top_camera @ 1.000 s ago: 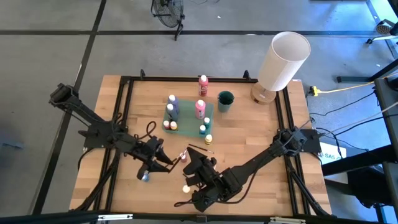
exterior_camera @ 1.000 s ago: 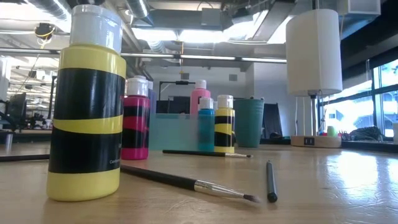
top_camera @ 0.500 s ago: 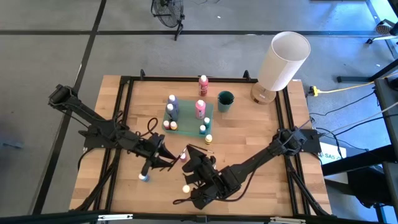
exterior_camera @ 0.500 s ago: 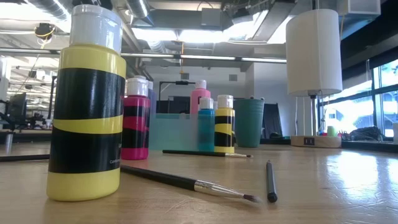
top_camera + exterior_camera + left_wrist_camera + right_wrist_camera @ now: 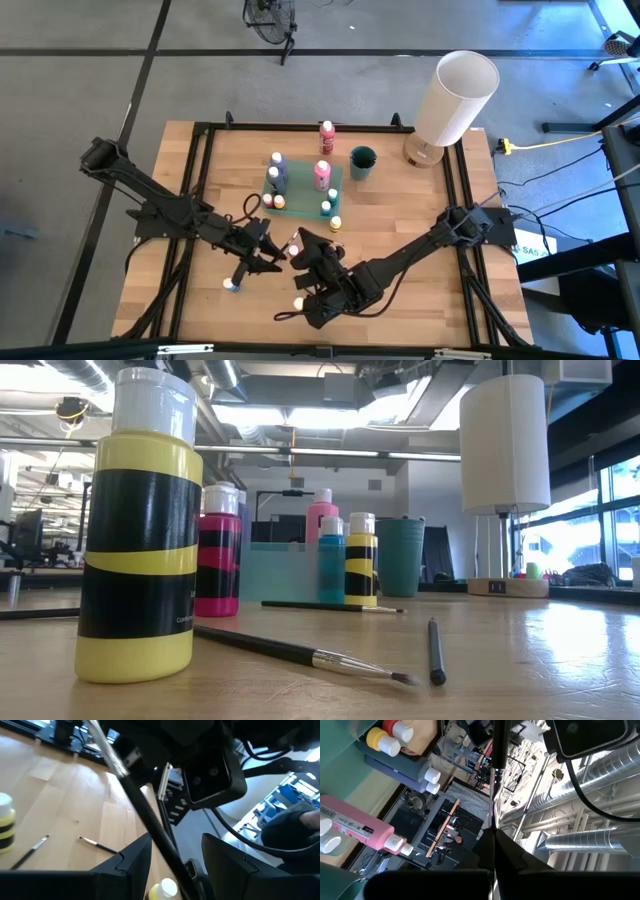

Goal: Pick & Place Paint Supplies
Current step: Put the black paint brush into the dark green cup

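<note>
Both arms shifted slightly farther back; right fingers pinch brush; left fingers straddle it.

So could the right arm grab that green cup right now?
Probably not yet: the right claw is shut on a thin brush, though the green cup stands in the open.

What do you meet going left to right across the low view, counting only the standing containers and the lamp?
Big yellow bottle → pink bottle with black bands → teal tray → blue bottle → small yellow bottle → green cup → white lamp.
</note>
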